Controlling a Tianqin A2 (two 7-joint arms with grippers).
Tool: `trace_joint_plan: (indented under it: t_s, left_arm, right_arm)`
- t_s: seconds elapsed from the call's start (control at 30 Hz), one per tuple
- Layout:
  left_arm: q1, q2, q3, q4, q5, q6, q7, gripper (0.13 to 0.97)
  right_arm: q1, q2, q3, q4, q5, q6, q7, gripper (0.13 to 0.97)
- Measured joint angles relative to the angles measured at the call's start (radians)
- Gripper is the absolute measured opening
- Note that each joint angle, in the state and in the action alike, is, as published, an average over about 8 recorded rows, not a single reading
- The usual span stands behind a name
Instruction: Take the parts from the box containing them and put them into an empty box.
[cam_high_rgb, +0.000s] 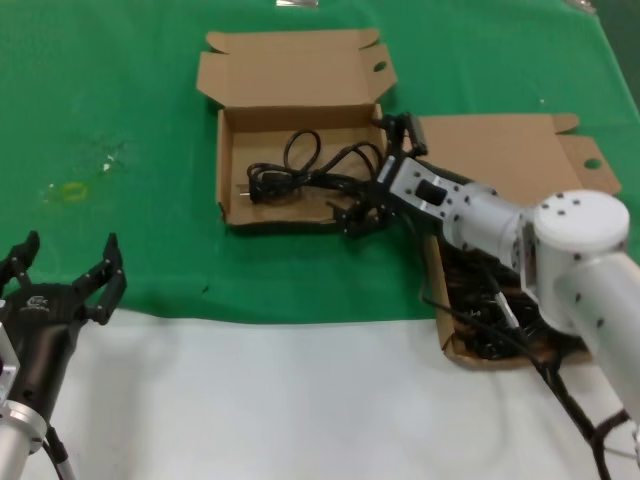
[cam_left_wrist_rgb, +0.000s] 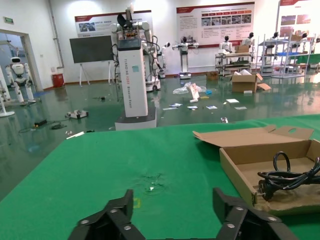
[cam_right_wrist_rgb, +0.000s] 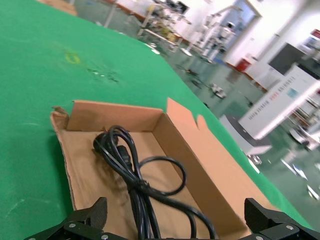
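Note:
The box (cam_high_rgb: 226, 165), open-lidded, lies mid-table on the green cloth and holds one looped black power cord (cam_high_rgb: 300, 175). My right gripper (cam_high_rgb: 372, 172) hangs open over that box's right end, its fingers spread from back wall to front wall. The right wrist view shows this cord (cam_right_wrist_rgb: 135, 175) on the box floor (cam_right_wrist_rgb: 95, 165), running down between the open gripper (cam_right_wrist_rgb: 175, 212). The box containing the parts (cam_high_rgb: 445, 320) sits under my right arm, with several black cords (cam_high_rgb: 490, 310) in it. My left gripper (cam_high_rgb: 68, 255) waits open at the near left.
The left wrist view shows the open left gripper (cam_left_wrist_rgb: 172, 200) above bare green cloth, with the cord's box (cam_left_wrist_rgb: 240, 175) off to the side. A white strip of table (cam_high_rgb: 250, 400) runs along the near edge. A small yellowish mark (cam_high_rgb: 70, 190) lies far left on the cloth.

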Motion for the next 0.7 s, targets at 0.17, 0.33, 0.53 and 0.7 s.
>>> trace_joint_plan:
  t_s: [0.17, 0.33, 0.53, 0.7]
  left_arm:
    - [0.000, 0.000, 0.000, 0.000, 0.000, 0.000, 0.000, 0.559]
    - [0.000, 0.000, 0.000, 0.000, 0.000, 0.000, 0.000, 0.636]
    - [0.000, 0.000, 0.000, 0.000, 0.000, 0.000, 0.001, 0.765]
    - [0.000, 0.000, 0.000, 0.000, 0.000, 0.000, 0.000, 0.849]
  right_arm:
    - [-0.088, 0.016, 0.030, 0.098, 0.007, 0.045, 0.068, 0.966]
    - [-0.174, 0.032, 0.060, 0.196, 0.013, 0.090, 0.135, 0.966]
    - [-0.278, 0.052, 0.096, 0.311, 0.021, 0.143, 0.214, 0.966]
    - [-0.365, 0.068, 0.126, 0.408, 0.028, 0.187, 0.281, 0.966]
